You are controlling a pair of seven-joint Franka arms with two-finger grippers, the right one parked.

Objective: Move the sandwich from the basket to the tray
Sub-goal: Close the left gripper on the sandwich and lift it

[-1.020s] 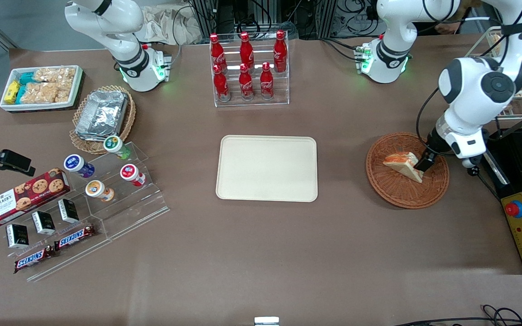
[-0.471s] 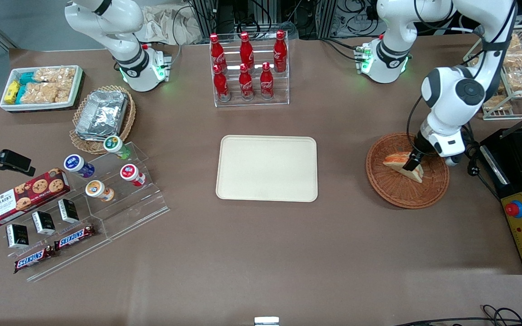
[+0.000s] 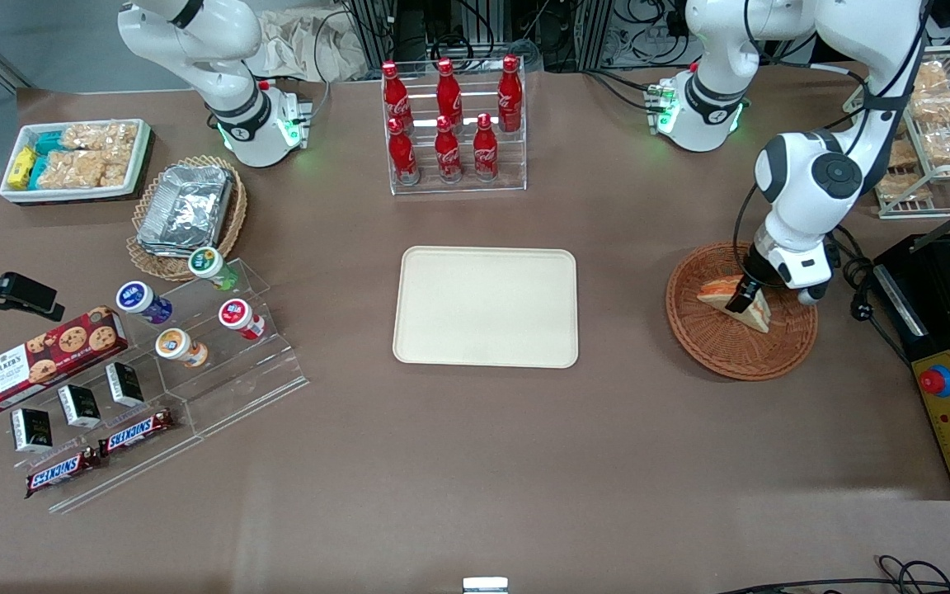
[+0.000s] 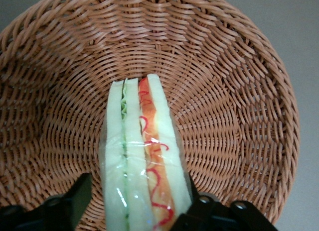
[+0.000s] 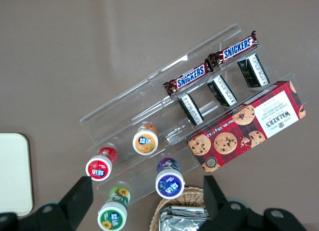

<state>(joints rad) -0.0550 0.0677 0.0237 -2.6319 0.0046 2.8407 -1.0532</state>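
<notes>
Triangular pale-bread sandwich (image 4: 144, 161) in round reddish-brown wicker basket (image 3: 710, 334), straddled by black two-finger gripper (image 4: 142, 206), jaws apart; cream rectangular tray (image 3: 486, 306) well apart.

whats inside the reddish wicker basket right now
Only the sandwich, standing on edge in the basket, with the gripper open, one finger on either side. The weave under the sandwich is covered.

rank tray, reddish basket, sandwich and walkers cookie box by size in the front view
1. tray
2. basket, a bit narrower than the tray
3. Walkers cookie box
4. sandwich, smallest; the left gripper straddles it, fingers open.
</notes>
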